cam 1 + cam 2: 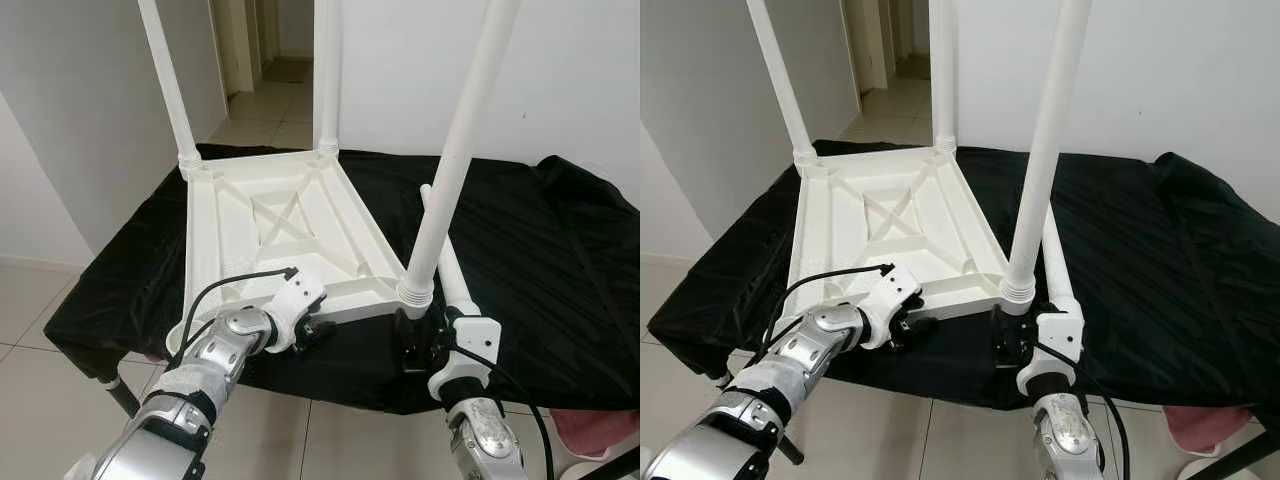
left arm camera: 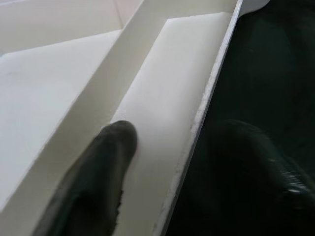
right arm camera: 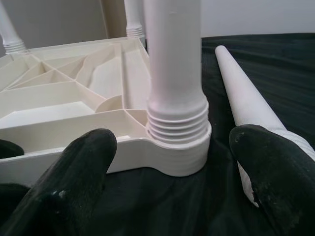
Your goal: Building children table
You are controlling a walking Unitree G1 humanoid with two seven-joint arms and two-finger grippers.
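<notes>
A white plastic children's table (image 1: 240,240) lies upside down on a black cloth. Three legs stand up from its corners; the near-right leg (image 1: 455,160) sits screwed into its threaded socket (image 3: 177,142). A fourth, loose leg (image 1: 450,268) lies on the cloth just right of that socket. My left gripper (image 1: 318,335) is at the tabletop's near edge, open, one finger (image 2: 98,172) inside the rim and the other outside above the cloth. My right gripper (image 3: 174,140) is open, its fingers either side of the near-right leg's base without touching it.
The black cloth (image 1: 560,260) covers a low work table whose near edge is just below both grippers. A pink thing (image 1: 600,430) lies on the tiled floor at the right. White walls stand behind, and an open hallway (image 1: 270,70) lies beyond.
</notes>
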